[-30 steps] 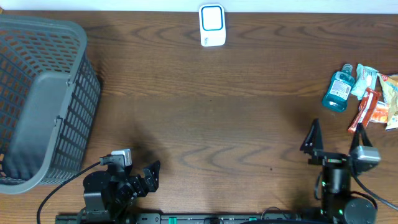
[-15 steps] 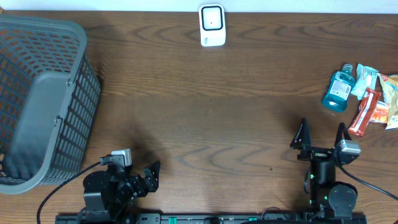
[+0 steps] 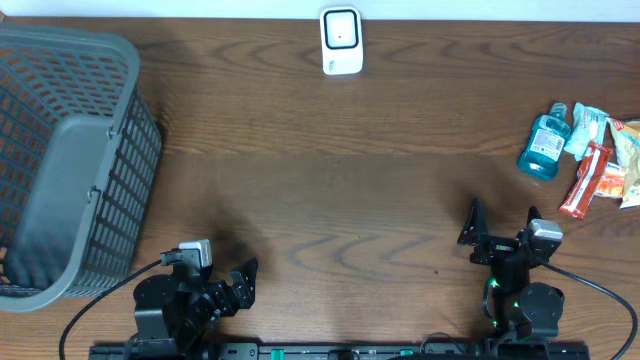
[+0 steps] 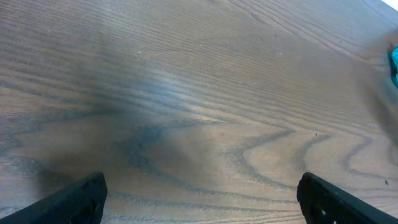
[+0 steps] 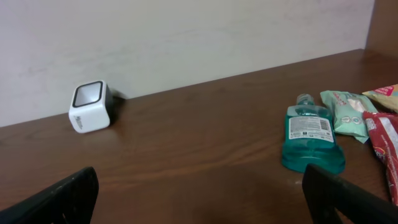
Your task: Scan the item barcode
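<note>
The white barcode scanner (image 3: 341,40) stands at the table's far edge, also in the right wrist view (image 5: 91,107). At the right edge lie the items: a teal mouthwash bottle (image 3: 545,143) (image 5: 313,138), a pale green packet (image 3: 585,128) (image 5: 345,112) and red snack packets (image 3: 590,178) (image 5: 385,140). My right gripper (image 3: 500,226) (image 5: 199,196) hovers open near the front, left of and nearer than the items, holding nothing. Low at the front left, my left gripper (image 3: 236,286) (image 4: 200,202) is open over bare wood.
A large grey plastic basket (image 3: 60,160) fills the left side of the table. The brown wooden table (image 3: 330,200) stretches between basket and items. A pale wall rises behind the scanner.
My right gripper has swung to the left, away from the items at the right edge, still open. The left arm has not moved.
</note>
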Tool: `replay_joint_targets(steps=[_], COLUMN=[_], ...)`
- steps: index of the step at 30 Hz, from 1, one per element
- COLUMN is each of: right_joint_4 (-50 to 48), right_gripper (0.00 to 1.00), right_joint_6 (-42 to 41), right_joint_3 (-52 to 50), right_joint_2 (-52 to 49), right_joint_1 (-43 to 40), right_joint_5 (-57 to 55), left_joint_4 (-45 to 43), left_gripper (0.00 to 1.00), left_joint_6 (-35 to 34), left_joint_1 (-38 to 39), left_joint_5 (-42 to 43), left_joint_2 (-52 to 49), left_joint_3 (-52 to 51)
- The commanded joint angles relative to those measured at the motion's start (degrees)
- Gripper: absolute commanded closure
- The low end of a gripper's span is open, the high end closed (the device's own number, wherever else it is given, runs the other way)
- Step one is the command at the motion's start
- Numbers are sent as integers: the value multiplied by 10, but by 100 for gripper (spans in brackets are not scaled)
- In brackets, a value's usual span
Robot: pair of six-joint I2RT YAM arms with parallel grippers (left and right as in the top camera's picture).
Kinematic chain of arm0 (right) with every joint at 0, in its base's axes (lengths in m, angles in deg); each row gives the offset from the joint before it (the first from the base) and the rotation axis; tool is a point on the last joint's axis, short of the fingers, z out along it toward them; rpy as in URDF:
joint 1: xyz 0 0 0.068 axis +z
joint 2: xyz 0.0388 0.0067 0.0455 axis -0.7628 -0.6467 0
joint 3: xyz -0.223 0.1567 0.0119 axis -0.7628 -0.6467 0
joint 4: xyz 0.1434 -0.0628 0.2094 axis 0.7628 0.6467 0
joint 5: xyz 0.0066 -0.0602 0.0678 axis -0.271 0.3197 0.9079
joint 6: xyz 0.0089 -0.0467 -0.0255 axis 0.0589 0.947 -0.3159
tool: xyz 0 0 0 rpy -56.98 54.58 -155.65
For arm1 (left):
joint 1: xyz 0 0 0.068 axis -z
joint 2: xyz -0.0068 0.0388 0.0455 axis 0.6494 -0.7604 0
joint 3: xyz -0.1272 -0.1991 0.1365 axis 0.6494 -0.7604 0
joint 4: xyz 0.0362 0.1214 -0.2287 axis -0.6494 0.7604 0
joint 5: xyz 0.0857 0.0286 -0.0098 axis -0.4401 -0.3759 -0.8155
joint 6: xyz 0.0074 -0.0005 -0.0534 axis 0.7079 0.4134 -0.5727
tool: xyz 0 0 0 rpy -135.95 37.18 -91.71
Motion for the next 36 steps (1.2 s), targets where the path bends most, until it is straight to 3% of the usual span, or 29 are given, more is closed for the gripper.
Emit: replay_joint_targets(steps=[1,21,24,27,31,36], right_joint_4=[3,3,3,3,3,3], right_gripper=[1,1,1,1,1,1], right_joint_6=[-6,-6,-6,-6,-6,-6], right_joint_3=[-1,-1,-1,-1,-1,-1], right_joint_2=[4,3,3,3,3,3], right_joint_1=[3,3,3,3,3,3], right_joint_5=[6,6,6,6,6,6], left_joint_4=[5,7,-75,-214,-388,-426], left_gripper=[2,2,2,2,2,2], left_joint_6=[-1,6,8,35,113,203], left_joint_1=[-1,-1,-1,-1,-1,-1], left_joint_5=[-3,-22,-32,-31,-31,-64], left_joint_2=[2,4,5,7,15,15], left_joint_3=[1,0,-5,-35,-96,-123])
